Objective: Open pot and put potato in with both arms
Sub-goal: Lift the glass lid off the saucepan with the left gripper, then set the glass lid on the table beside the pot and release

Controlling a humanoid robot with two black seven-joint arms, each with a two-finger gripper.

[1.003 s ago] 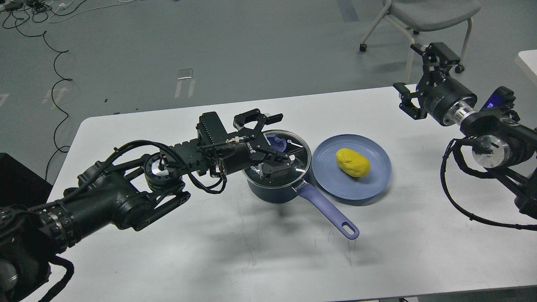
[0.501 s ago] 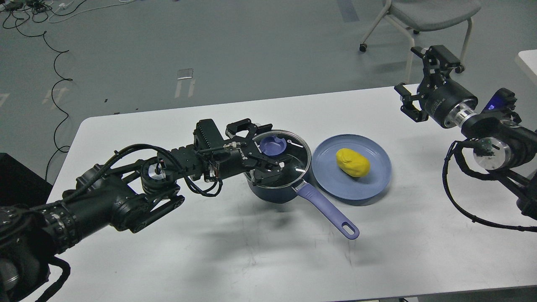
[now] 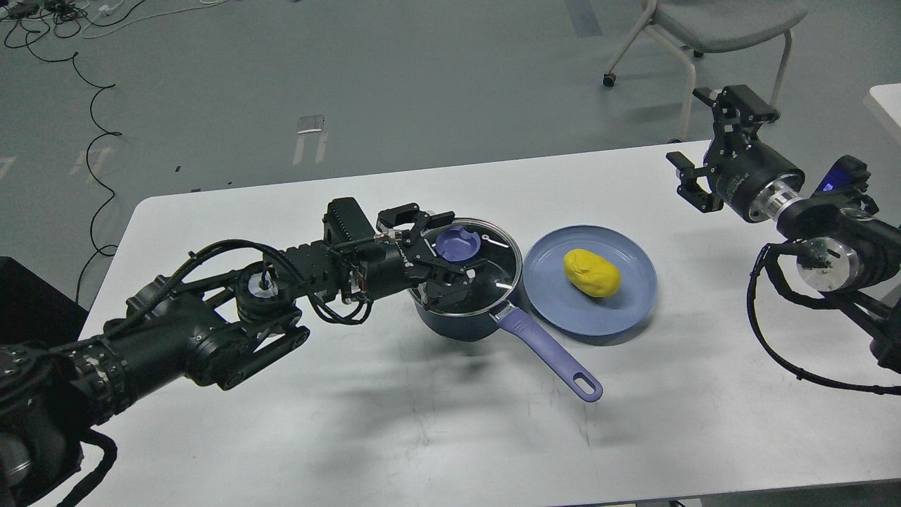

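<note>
The dark navy pot (image 3: pixel 456 322) stands mid-table with its glass lid (image 3: pixel 489 280) on and its lavender handle (image 3: pixel 549 353) pointing to the front right. My left gripper (image 3: pixel 461 243) lies low over the lid, its fingers open on either side of the lid's purple knob (image 3: pixel 457 245); I cannot see them pressing on it. The yellow potato (image 3: pixel 591 272) lies on a flat blue plate (image 3: pixel 623 313) just right of the pot. My right gripper (image 3: pixel 688 128) is open and empty, held in the air above the table's far right edge, well away from the potato.
The white table (image 3: pixel 422 436) ends just behind the pot and plate. A grey chair (image 3: pixel 718 21) on castors stands behind the right arm. The corner of another white table (image 3: pixel 888 102) shows at far right. Cables lie on the floor at the back left.
My left gripper dropped onto the lid and drew back left, so its fingers now flank the knob. My right gripper drifted slightly right and down. Pot, lid and potato stayed put.
</note>
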